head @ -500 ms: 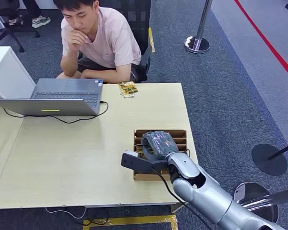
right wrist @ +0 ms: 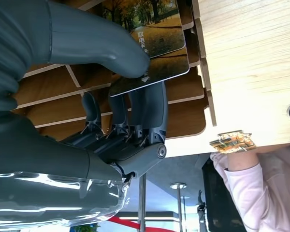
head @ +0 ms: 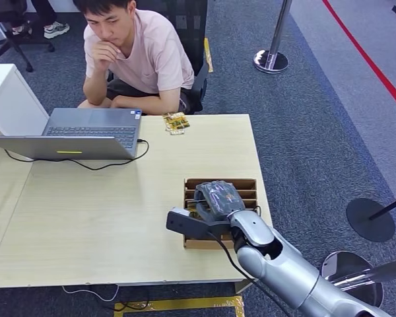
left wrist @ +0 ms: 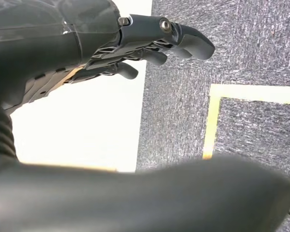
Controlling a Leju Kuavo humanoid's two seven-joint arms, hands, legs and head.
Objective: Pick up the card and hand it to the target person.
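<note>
The card [right wrist: 162,43], printed with autumn trees, stands in the slotted wooden holder [head: 247,186] at the table's front right. My right hand [head: 217,199] is over the holder. In the right wrist view its thick thumb [right wrist: 99,43] presses on the card's face and its dark fingers [right wrist: 151,106] curl behind it, so the hand [right wrist: 110,140] pinches the card among the holder's slats [right wrist: 187,121]. The target person [head: 146,59], in a pink shirt, sits behind the table's far edge. My left hand [left wrist: 136,48] hangs beside a pale surface over grey carpet, fingers apart, holding nothing.
An open laptop [head: 86,132] with a black cable sits on the table's [head: 111,211] far left. A small stack of patterned cards [head: 175,122] lies by the person's arm. Stanchion bases [head: 270,61] stand on the carpet to the right.
</note>
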